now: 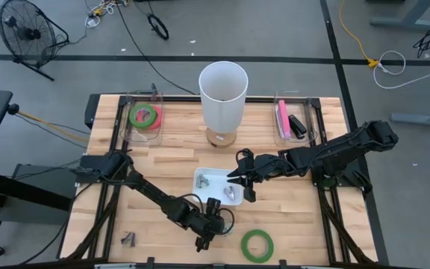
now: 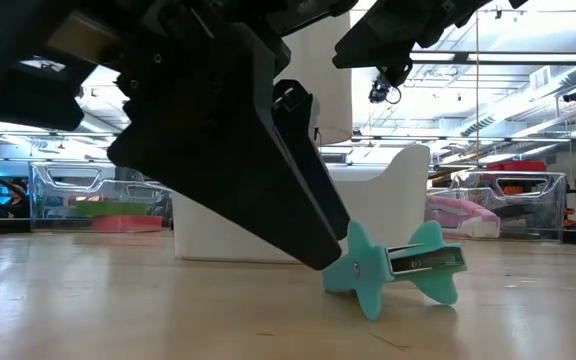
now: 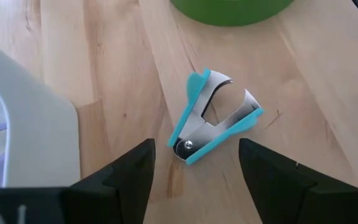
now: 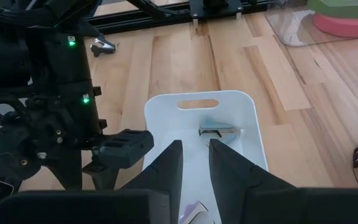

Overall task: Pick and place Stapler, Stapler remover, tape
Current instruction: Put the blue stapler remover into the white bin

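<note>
Left gripper [image 1: 209, 235] poised over the remover, fingers apart and empty.

You see the teal-and-steel claw staple remover [image 3: 212, 117] lying flat on the pale wooden table [image 1: 290, 224], just beside the small white plastic tray [image 1: 204, 179] and the green tape ring [image 1: 257, 244]; the jaws straddle it, seemingly lined up for a grasp. Your right gripper [image 1: 246, 188] hovers above the tray with fingers narrow, holding nothing; a metal piece [image 4: 218, 131] lies in the tray.

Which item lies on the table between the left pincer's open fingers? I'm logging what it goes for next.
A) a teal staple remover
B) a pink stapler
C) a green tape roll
A: the left wrist view shows the teal staple remover lying flat between the left pincer fingers, ungripped.
</note>
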